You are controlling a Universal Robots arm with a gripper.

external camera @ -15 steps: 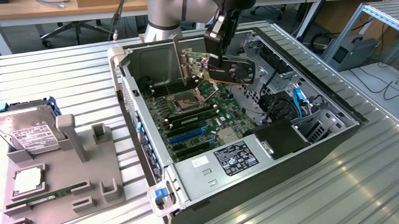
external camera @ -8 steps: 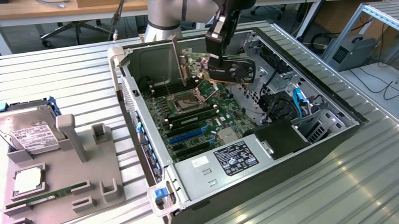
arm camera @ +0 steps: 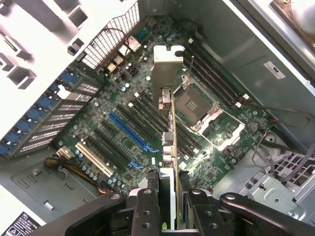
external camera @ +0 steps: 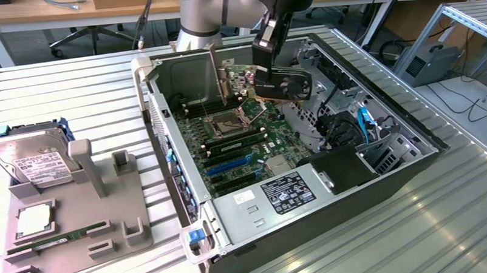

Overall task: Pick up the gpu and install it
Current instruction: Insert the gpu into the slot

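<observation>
Closest in, 2 black fingers [arm camera: 146, 209] of the gripper [arm camera: 170, 196] were clamped on the gpu [arm camera: 166, 105], which hung edge-on (silver bracket pointing away from the wrist) above the motherboard [arm camera: 118, 147] inside the open computer case [external camera: 155, 103]. In the exterior view the card sat clear of the board, apparently over the CPU socket [arm camera: 196, 105], apart from the long blue slot [arm camera: 129, 132].

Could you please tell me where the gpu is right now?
In the exterior view's upper middle, the gpu is held in the gripper over the open computer case, above the motherboard near the CPU socket and not seated in a slot.
</observation>
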